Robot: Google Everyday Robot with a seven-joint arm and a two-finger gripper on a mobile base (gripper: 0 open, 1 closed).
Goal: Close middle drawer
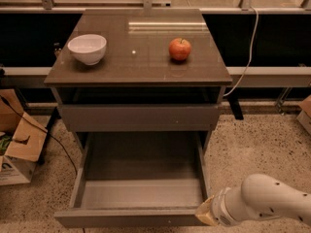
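Dim warm light; glare streaks the far tabletop, shadow darkens the middle drawer, the near-right gripper shines pale.
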